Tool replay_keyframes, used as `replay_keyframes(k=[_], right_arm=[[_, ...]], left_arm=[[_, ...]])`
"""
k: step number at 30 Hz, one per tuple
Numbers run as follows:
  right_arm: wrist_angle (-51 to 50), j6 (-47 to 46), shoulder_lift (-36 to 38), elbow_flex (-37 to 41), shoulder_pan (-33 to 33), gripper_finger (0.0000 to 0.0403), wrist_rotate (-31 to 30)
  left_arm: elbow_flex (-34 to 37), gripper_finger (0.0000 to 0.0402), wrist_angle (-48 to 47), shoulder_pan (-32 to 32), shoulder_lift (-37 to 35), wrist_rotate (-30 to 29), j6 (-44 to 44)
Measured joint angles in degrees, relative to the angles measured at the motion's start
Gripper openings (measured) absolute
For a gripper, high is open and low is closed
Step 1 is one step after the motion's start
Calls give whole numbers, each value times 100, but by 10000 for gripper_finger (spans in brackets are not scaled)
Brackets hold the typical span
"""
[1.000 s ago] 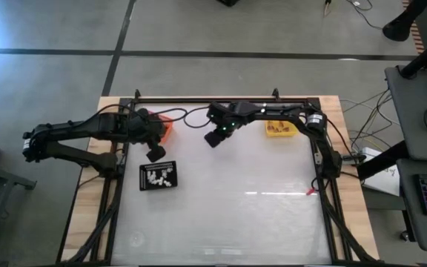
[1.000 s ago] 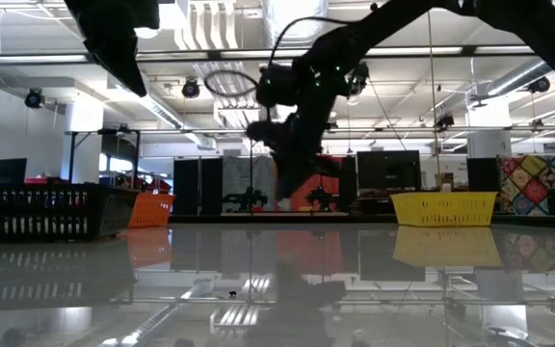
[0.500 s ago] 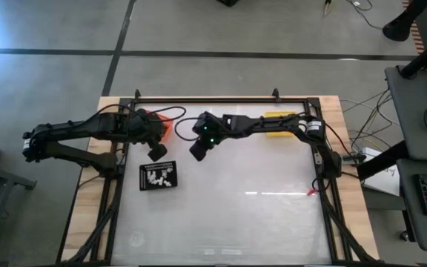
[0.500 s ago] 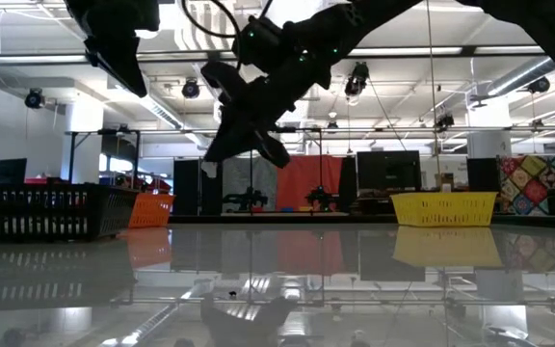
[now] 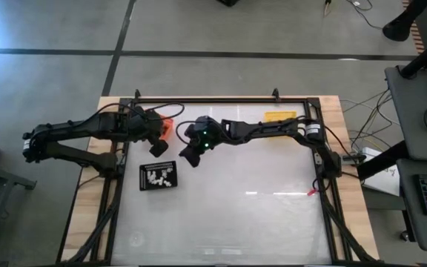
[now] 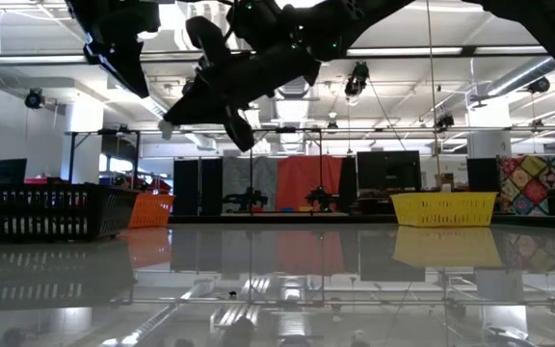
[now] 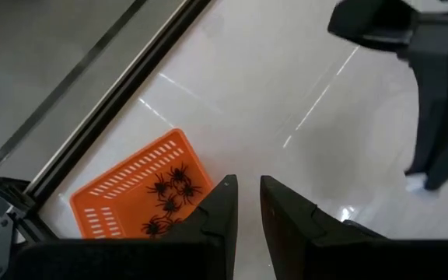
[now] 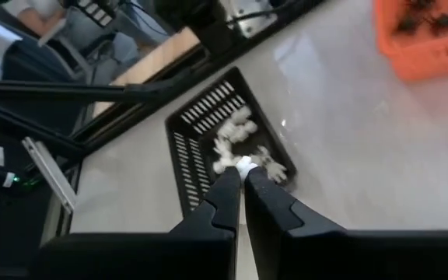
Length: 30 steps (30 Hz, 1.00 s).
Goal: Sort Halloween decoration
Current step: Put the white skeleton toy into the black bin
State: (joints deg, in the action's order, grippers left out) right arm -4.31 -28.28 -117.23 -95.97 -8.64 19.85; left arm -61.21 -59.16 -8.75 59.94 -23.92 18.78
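My right gripper [image 5: 184, 159] reaches across the table and hangs in the air just right of the black tray [image 5: 144, 185], shut on a tiny white trinket [image 8: 244, 164]. Several white trinkets [image 8: 236, 128] lie in that black tray [image 8: 185, 155]. My left gripper [image 5: 156, 150] hovers beside the orange tray [image 7: 123, 183], which holds several black spider trinkets [image 7: 173, 190]. Its fingers [image 7: 247, 187] stand a narrow gap apart with nothing between them. The yellow tray [image 5: 280, 116] sits at the far edge, partly under the right arm. My right gripper pinches the white trinket [image 8: 244, 164] between its two fingertips, only at their free ends. The fingers slant down toward the table's left. The trinket is lifted clear of the table, off the black tray's far-right corner.
The three trays stand along the far and left part of the glossy white table top [image 5: 258, 215]; its middle, near and right parts are bare. A black frame rail [image 5: 221, 100] runs along the far edge. The two grippers hang close together near the orange tray [image 5: 167, 130].
My right gripper has swung from near the yellow tray toward the table's left and near side, ending beside the black tray, and has tipped so its fingers point left and down. Its fingers stay shut.
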Motion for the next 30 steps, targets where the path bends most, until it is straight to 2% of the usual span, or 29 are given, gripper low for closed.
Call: replay_keyframes(k=[17,25,30], right_arm=[[971,-223,-576,-4,321,9,13],[1792,-1473,-833,-4,342,9,-209],[1884,-2051,-942,-4,412,9,-449]], left_arm=[[0,40,2,0,-2,2,19],[0,40,-2,-4,-2,2,-264],[0,40,-2,-2,-2,2,-468]])
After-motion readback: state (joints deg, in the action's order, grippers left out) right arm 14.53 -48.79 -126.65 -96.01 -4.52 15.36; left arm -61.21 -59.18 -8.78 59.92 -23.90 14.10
